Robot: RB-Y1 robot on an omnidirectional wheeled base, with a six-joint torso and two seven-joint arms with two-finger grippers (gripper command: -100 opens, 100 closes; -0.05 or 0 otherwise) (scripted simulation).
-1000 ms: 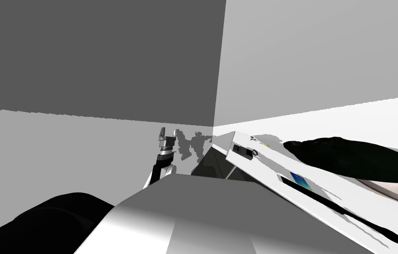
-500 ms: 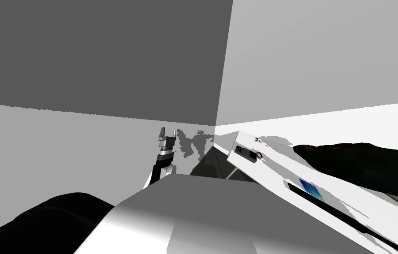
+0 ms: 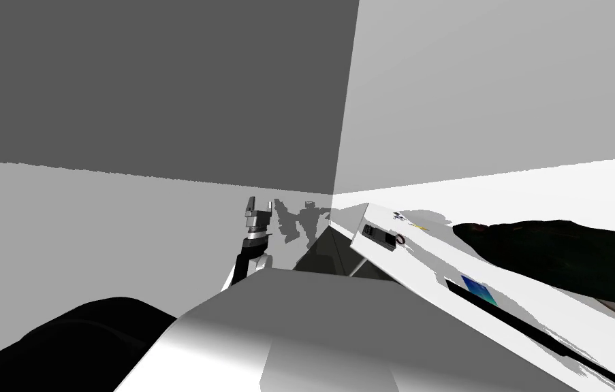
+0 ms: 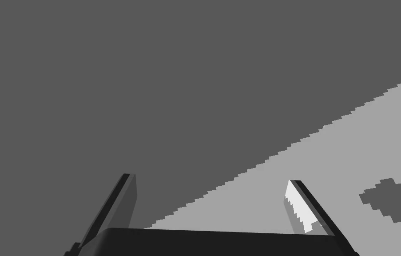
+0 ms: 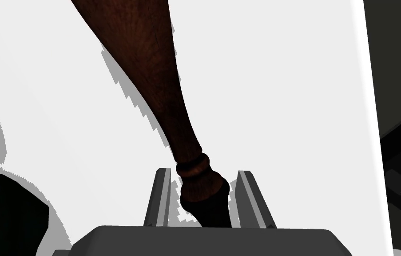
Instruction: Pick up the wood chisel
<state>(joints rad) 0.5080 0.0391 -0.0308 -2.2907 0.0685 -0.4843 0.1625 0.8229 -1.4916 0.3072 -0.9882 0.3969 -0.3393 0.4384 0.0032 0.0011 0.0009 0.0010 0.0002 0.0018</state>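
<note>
I can read no text, number or brand anywhere. The tiny marks (image 3: pixel 398 216) and the blue-green patch (image 3: pixel 479 289) on the white tabletop (image 3: pixel 428 255) are too small to make out.

A white table (image 3: pixel 421 262) bears a black box (image 3: pixel 377 235) and a blue card (image 3: pixel 479 288).

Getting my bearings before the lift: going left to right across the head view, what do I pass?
From the left: left gripper → small black device → red ring → wood chisel, its dark handle running off the right edge.
</note>
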